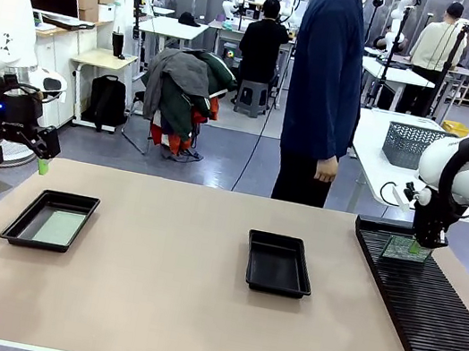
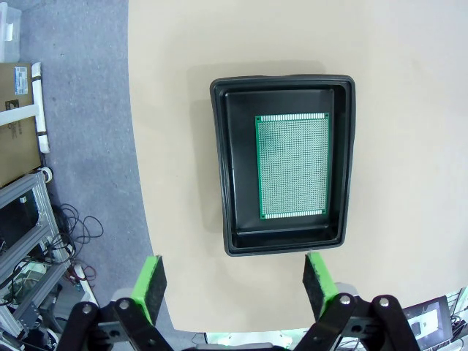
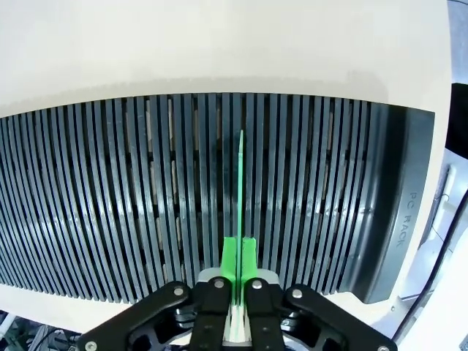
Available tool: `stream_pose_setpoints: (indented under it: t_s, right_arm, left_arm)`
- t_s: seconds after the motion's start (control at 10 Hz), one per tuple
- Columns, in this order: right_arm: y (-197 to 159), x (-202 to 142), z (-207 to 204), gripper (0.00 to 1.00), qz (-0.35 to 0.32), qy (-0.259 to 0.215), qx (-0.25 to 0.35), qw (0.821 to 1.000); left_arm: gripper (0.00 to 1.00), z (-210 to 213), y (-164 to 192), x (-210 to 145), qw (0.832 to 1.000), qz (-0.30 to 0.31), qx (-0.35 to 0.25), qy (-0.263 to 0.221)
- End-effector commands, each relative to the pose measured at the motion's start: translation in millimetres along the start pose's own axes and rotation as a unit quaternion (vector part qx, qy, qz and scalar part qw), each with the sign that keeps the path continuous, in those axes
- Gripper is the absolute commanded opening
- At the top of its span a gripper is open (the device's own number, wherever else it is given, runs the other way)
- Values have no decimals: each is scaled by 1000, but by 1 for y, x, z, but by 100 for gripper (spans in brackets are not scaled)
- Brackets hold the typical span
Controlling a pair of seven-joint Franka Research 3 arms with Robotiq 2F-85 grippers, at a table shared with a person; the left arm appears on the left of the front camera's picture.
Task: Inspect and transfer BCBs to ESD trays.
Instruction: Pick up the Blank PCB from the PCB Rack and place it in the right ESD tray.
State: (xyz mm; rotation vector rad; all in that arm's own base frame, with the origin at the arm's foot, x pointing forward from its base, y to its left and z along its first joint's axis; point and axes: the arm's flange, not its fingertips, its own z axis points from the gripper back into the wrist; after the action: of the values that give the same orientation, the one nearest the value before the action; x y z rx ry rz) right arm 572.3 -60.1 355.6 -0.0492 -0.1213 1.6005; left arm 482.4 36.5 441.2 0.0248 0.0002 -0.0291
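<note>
A pale-green BCB [image 3: 240, 197] stands on edge in the ribbed black rack [image 3: 110, 197], and my right gripper [image 3: 239, 267] is shut on its top edge. From the front, that gripper [image 1: 427, 243] hangs over the rack's far end with the board [image 1: 405, 249] below it. My left gripper [image 2: 232, 281] is open and empty, hovering above the left ESD tray [image 2: 227, 168], which holds one flat BCB [image 2: 292, 164]. In the front view the left gripper [image 1: 37, 161] sits above and behind that tray [image 1: 20, 229]. A second, empty ESD tray [image 1: 279, 263] lies mid-table.
The long slotted rack [image 1: 429, 310] runs along the table's right side. A person in a dark blue coat [image 1: 325, 82] stands at the far edge, hand hanging by the side. Bare tan tabletop lies between the trays and near the front edge.
</note>
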Motion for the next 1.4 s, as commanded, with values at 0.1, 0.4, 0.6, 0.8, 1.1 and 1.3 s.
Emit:
stream_pose_setpoints:
  t_s: [0.1, 0.4, 0.6, 0.8, 1.1, 1.3]
  right_arm:
    - [2, -1, 5, 0, -6, 5, 6, 1000]
    - [7, 0, 32, 0, -12, -3, 2, 1000]
    - [18, 3, 72, 0, -16, 1, 1, 1000]
    - [37, 10, 135, 0, -17, -2, 14, 1000]
    - [74, 22, 232, 0, -42, 4, 22, 999]
    - [92, 27, 282, 0, -47, -14, 26, 998]
  left_arm:
    - [100, -2, 0, 1, 1000, 0, 0, -2]
    - [100, -2, 0, 1, 1000, 0, 0, -2]
    - [100, -2, 0, 1, 1000, 0, 0, -2]
    - [100, -2, 0, 1, 1000, 0, 0, -2]
    - [100, -2, 0, 1, 1000, 0, 0, -2]
    - [100, -2, 0, 1, 1000, 0, 0, -2]
